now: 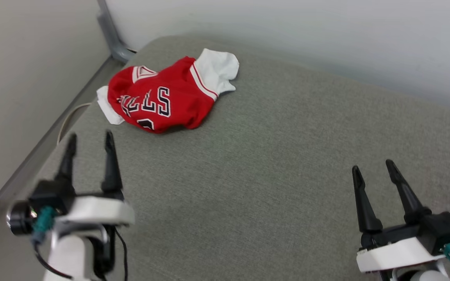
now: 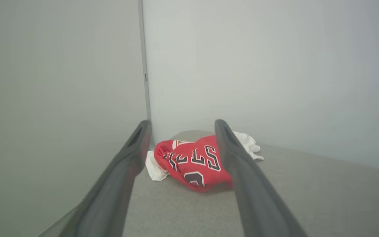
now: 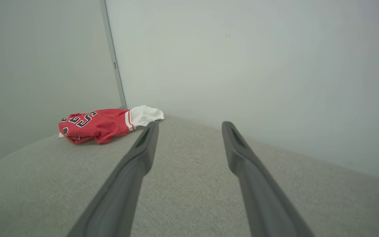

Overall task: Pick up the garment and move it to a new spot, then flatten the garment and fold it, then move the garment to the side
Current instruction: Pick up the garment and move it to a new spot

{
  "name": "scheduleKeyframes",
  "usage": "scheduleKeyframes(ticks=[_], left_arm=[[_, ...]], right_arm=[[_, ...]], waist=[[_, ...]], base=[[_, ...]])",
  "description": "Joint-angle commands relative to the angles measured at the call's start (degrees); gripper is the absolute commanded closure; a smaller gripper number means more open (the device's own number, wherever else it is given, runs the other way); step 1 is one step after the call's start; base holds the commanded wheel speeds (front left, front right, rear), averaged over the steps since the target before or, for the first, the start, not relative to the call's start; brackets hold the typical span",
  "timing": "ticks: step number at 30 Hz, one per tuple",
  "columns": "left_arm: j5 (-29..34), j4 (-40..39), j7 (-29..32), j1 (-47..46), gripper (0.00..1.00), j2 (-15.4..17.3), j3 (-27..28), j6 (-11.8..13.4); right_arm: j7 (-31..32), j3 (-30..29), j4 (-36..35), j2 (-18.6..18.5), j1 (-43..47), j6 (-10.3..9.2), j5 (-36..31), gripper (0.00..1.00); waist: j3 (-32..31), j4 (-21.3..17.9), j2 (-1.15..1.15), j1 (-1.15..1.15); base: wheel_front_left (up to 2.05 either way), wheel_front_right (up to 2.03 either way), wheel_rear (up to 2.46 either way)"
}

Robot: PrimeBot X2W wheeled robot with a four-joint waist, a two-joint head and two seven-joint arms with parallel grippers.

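Head view, garment [image 1: 162, 97]: red jersey with white sleeves, crumpled in a heap on the grey pad [image 1: 268, 156], black lettering face up. It lies just in front of the corner post [image 1: 111, 35].
Head view, left gripper [image 1: 90, 135]: fingers spread wide with nothing between them. It hovers over the pad, on the corner post's side, near the garment but apart from it.
Head view, right gripper [image 1: 372, 165]: fingers spread wide, empty. It is well apart from the corner post, much farther from it than the left gripper.
Left wrist view, left gripper [image 2: 182, 122]: both fingers parted, holding nothing, pointing toward the corner post [image 2: 145, 65].
Left wrist view, garment [image 2: 192, 161]: seen through the gap between the fingers, at the foot of the corner post, a white sleeve on each side.
Right wrist view, right gripper [image 3: 191, 124]: fingers parted, empty, above bare pad.
Right wrist view, garment [image 3: 100, 123]: at the foot of the corner post [image 3: 113, 59], well apart from the fingers, one white sleeve lying nearest them.
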Motion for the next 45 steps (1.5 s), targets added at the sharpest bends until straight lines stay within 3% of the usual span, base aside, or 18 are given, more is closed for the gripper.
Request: scheduleKeyframes(ticks=[1,11,16,20,28,34,41,45], left_arm=[[-0.93,0.45,-0.16,-3.71,0.00,0.33,1.47,-1.06],[-4.31,5.50,-0.16,-24.35,0.00,5.86,9.97,-6.05],[-7.29,9.64,-0.15,-31.18,0.00,8.92,9.68,-7.41],[-10.58,15.13,1.97,-37.73,0.00,13.83,6.66,-7.75],[-23.79,23.56,22.64,-47.59,0.00,23.03,-6.90,-7.81],[-30.86,29.01,40.85,-51.65,0.00,27.16,-14.84,-7.82],[-34.73,32.47,55.23,-53.52,0.00,29.69,-22.71,-7.83],[-35.37,35.47,58.99,-52.99,0.00,30.21,-26.33,-7.75]], right_arm=[[-0.14,0.01,-0.92,0.12,-1.53,-0.04,-1.03,0.00],[-0.14,-0.42,-6.18,0.10,-7.24,-0.04,-4.69,0.00],[-0.14,-0.69,-8.09,0.09,-8.85,-0.04,-5.37,0.00],[-0.14,-1.13,-10.15,0.10,-10.34,-0.04,-5.99,0.00],[-0.14,-0.95,-13.24,0.10,-12.74,-0.04,-6.89,0.00],[-0.14,-0.29,-14.15,0.09,-14.34,-0.05,-6.99,0.00],[-0.14,0.20,-14.81,0.09,-15.54,-0.04,-7.08,0.00],[-0.14,0.33,-14.99,0.09,-15.77,-0.04,-6.46,0.00]], waist=[[3.04,-2.40,0.00,0.00],[13.80,-9.66,0.00,0.00],[17.25,-11.71,0.00,0.00],[20.27,-13.09,0.00,0.00],[25.21,-14.78,0.00,0.00],[27.85,-16.37,0.00,0.00],[30.62,-18.07,0.00,0.00],[31.50,-19.13,0.00,0.00]], base=[[0.00,0.00,0.00],[0.00,0.00,0.00],[0.00,0.00,0.00],[0.00,0.00,0.00],[0.00,0.00,0.00],[0.00,0.00,0.00],[0.00,0.00,0.00],[0.00,0.00,0.00]])
